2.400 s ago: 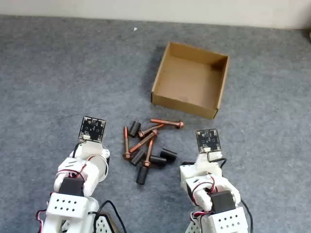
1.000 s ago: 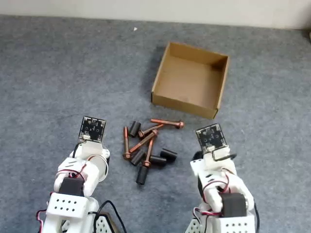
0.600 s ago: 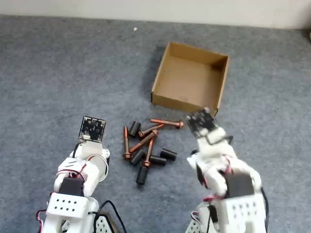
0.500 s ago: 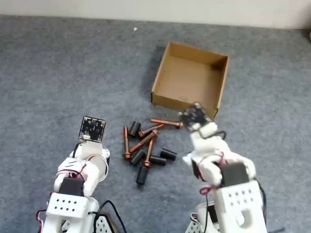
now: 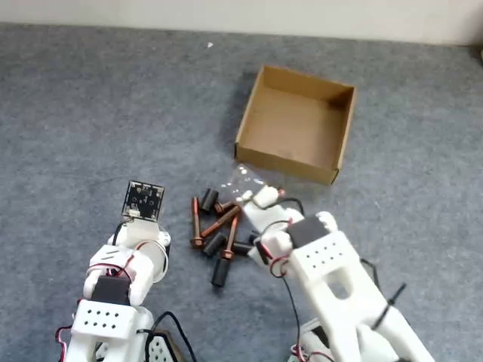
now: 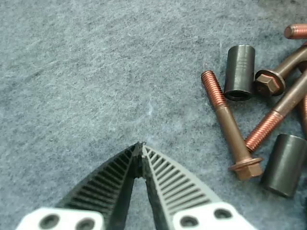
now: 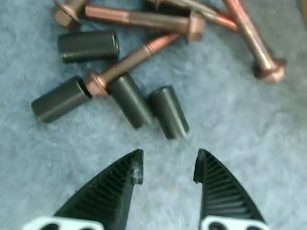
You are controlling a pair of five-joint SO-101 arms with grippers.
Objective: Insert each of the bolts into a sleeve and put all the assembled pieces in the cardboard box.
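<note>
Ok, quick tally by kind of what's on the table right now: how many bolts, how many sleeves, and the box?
Bolts: 5, all loose in the pile
Sleeves: 5, none with a bolt in it
Cardboard box: 1, nothing in it
Total: 11

Bolts [image 6: 227, 120] are a coppery brown, sleeves [image 6: 240, 69] dark grey going on black, box [image 5: 283, 161] plain tan cardboard, all on a speckled blue-grey carpet [image 5: 113, 98], and the arms [image 5: 128, 260] are white with red and black wires plus black ribbed fingers [image 7: 108, 189].
</note>
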